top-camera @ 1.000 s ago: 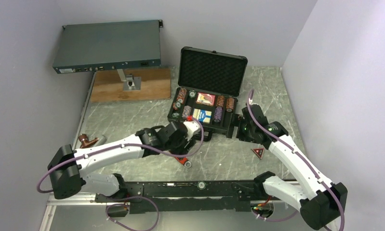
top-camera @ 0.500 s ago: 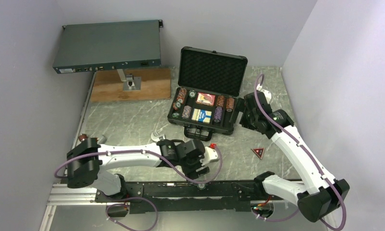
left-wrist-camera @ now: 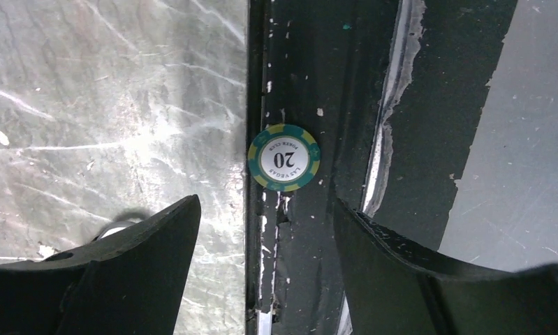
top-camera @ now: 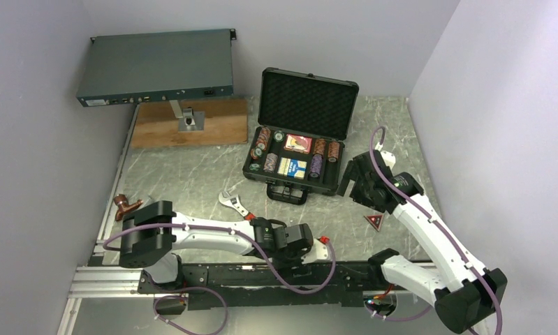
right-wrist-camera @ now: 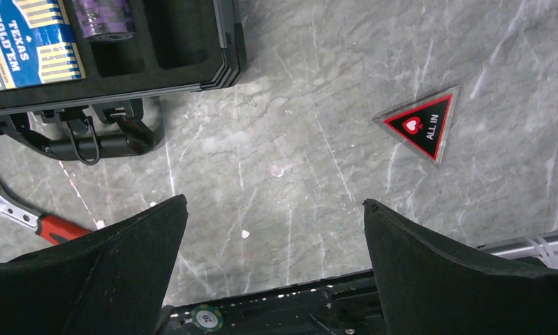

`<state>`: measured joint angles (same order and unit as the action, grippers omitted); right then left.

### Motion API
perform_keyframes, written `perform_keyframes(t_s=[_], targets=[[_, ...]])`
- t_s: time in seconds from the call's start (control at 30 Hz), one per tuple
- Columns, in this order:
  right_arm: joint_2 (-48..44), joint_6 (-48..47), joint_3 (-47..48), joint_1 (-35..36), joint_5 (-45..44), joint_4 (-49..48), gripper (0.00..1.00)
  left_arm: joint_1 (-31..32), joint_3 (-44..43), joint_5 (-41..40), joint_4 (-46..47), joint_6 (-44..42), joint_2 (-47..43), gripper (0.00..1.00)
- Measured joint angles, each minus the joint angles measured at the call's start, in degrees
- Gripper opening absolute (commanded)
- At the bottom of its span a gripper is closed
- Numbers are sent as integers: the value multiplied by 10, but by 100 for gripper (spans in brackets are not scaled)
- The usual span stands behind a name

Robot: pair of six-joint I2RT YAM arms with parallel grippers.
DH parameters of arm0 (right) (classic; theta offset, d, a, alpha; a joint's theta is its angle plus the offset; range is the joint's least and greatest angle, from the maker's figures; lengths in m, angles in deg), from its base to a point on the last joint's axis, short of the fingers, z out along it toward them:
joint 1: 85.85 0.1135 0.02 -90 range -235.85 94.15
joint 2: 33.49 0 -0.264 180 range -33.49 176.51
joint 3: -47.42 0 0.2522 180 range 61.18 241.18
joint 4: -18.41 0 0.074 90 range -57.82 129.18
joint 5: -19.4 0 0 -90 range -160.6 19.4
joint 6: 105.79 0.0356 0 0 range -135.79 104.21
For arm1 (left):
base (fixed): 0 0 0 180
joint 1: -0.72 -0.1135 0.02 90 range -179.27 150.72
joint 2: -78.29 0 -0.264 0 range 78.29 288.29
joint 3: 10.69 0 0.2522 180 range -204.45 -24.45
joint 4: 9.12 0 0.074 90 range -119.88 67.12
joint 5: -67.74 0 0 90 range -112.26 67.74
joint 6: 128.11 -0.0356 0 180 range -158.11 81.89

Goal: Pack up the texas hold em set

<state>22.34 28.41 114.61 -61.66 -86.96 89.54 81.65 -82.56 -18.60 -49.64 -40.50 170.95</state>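
Left gripper (left-wrist-camera: pixel 265 209), fingers spread and empty, over a green chip (left-wrist-camera: pixel 283 158) lying on the black rail (left-wrist-camera: pixel 297 77) at the near edge; right gripper (right-wrist-camera: pixel 274 209), likewise released, above the table (right-wrist-camera: pixel 297 139) near the red triangle (right-wrist-camera: pixel 421 123); beyond, the open case (top-camera: pixel 306 105) holding striped chips (top-camera: pixel 264 138) and decks (top-camera: pixel 295 166).

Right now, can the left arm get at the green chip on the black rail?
Probably yes: its open fingers hover over the green 20 chip, lying flat and uncovered on the black rail, though tight against the table edge.
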Motion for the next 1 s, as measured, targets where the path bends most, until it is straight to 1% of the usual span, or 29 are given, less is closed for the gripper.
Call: perform_keyframes(t_s=[0.43,0.53,0.7,0.83,0.93,1.0], targets=[[2,4,-12,-1,19,0,100,14,-2,-14,29,1,57,74],[-3,4,-12,-1,20,1,100,15,-2,-20,31,3,59,72],[-19,6,-12,-1,24,9,100,18,-11,-24,32,5,66,61],[-26,9,-12,-1,30,15,100,17,-28,-34,45,7,82,45],[-27,9,-12,-1,33,17,100,16,-43,-42,50,10,98,39],[-27,8,-12,-1,34,19,100,16,-49,-47,49,12,103,38]])
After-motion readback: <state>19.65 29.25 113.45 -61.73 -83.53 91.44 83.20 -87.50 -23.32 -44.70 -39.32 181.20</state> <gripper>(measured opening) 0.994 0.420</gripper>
